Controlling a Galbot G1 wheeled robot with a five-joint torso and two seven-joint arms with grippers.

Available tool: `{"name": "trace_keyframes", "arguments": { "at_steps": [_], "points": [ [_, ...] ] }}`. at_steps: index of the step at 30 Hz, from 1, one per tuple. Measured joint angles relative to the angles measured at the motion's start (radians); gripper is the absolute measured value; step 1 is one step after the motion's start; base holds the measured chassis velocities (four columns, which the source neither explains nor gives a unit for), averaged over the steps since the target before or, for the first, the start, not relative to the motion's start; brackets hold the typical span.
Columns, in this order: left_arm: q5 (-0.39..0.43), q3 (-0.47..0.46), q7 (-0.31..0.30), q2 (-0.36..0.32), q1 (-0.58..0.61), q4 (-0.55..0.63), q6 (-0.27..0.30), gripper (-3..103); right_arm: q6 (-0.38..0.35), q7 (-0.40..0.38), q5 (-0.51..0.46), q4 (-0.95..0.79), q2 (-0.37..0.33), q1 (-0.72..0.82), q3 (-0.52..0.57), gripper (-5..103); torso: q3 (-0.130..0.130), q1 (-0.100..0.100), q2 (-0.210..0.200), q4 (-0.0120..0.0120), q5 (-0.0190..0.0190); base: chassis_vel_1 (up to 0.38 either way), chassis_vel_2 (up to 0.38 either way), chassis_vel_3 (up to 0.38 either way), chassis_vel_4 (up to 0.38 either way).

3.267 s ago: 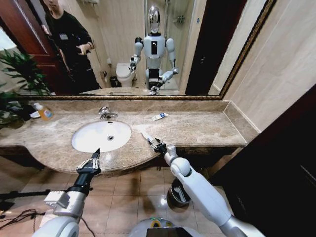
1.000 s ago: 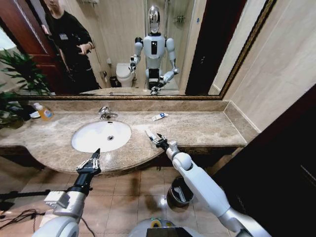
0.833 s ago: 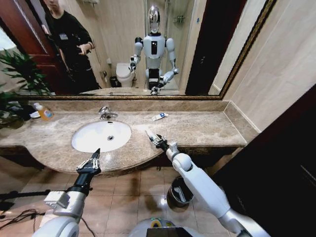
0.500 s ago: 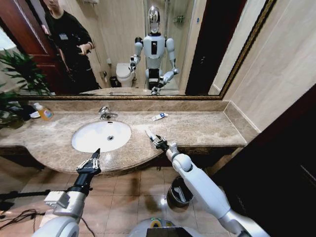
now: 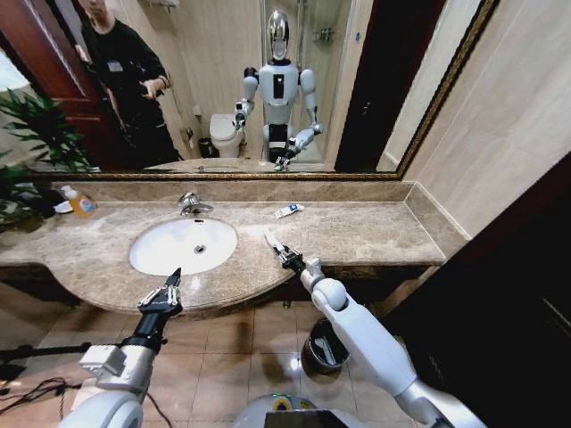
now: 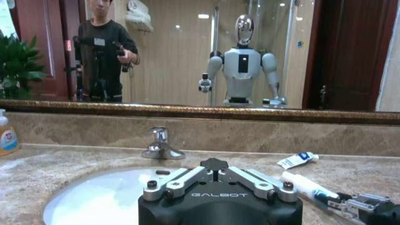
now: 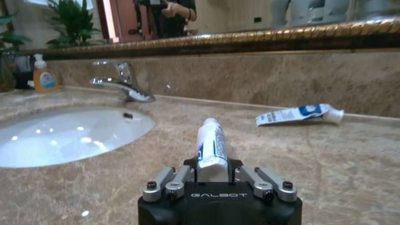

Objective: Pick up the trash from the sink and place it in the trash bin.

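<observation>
My right gripper [image 5: 287,259] is shut on a white tube of trash [image 5: 271,241], held low over the brown marble counter just right of the sink [image 5: 161,260]. From the right wrist, the tube [image 7: 211,138] sticks out forward between the fingers of the right gripper [image 7: 211,168]. A blue-and-white packet [image 5: 288,210] lies farther back on the counter, near the mirror. The trash bin [image 5: 311,358] stands on the floor below the counter, under my right arm. My left gripper [image 5: 162,291] hangs shut and idle before the counter's front edge.
A chrome faucet [image 5: 190,205] stands behind the sink, and an orange-liquid bottle [image 5: 81,203] sits at the counter's far left by a plant [image 5: 22,134]. The mirror above reflects me and a person. A wall closes off the counter's right end.
My right gripper with the tube has shifted slightly to the right. The left arm has not moved.
</observation>
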State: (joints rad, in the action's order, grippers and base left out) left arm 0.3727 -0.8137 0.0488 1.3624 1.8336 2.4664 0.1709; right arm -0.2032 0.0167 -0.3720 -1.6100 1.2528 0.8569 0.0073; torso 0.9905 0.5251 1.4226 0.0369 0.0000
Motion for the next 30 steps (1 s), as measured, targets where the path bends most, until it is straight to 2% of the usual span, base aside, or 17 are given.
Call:
{"name": "trace_keyframes", "arguments": {
  "at_steps": [12, 15, 17, 21, 26, 30],
  "points": [
    [0.000, 0.000, 0.000, 0.000, 0.000, 0.000, 0.000, 0, 0.077, -0.034, 0.006, -0.121, -0.049, 0.138, 0.099, 28, 0.000, 0.000, 0.000, 0.0000, 0.0002, 0.000, 0.000, 0.000, 0.000],
    [0.000, 0.000, 0.000, 0.000, 0.000, 0.000, 0.000, 0, 0.082, -0.034, 0.007, -0.199, -0.078, 0.231, 0.173, 28, 0.000, 0.000, 0.000, -0.0001, 0.0001, 0.000, 0.000, 0.000, 0.000],
    [0.000, 0.000, 0.000, 0.000, 0.000, 0.000, 0.000, 0, 0.086, -0.034, 0.007, -0.217, -0.085, 0.253, 0.187, 28, 0.000, 0.000, 0.000, -0.0001, 0.0002, 0.000, 0.000, 0.000, 0.000],
    [0.000, 0.000, 0.000, 0.000, 0.000, 0.000, 0.000, 0, 0.116, -0.039, 0.012, -0.324, -0.130, 0.397, 0.240, 28, 0.000, 0.000, 0.000, 0.0000, 0.0003, 0.000, 0.000, 0.000, 0.000],
    [0.000, 0.000, 0.000, 0.000, 0.000, 0.000, 0.000, 0, 0.128, -0.050, 0.018, -0.382, -0.143, 0.480, 0.260, 28, 0.000, 0.000, 0.000, -0.0001, 0.0002, 0.000, 0.000, 0.000, 0.000],
    [0.000, 0.000, 0.000, 0.000, 0.000, 0.000, 0.000, 0, 0.165, -0.048, 0.045, -0.419, -0.139, 0.579, 0.306, 28, 0.000, 0.000, 0.000, 0.0000, 0.0002, 0.000, 0.000, 0.000, 0.000]
  ]
}}
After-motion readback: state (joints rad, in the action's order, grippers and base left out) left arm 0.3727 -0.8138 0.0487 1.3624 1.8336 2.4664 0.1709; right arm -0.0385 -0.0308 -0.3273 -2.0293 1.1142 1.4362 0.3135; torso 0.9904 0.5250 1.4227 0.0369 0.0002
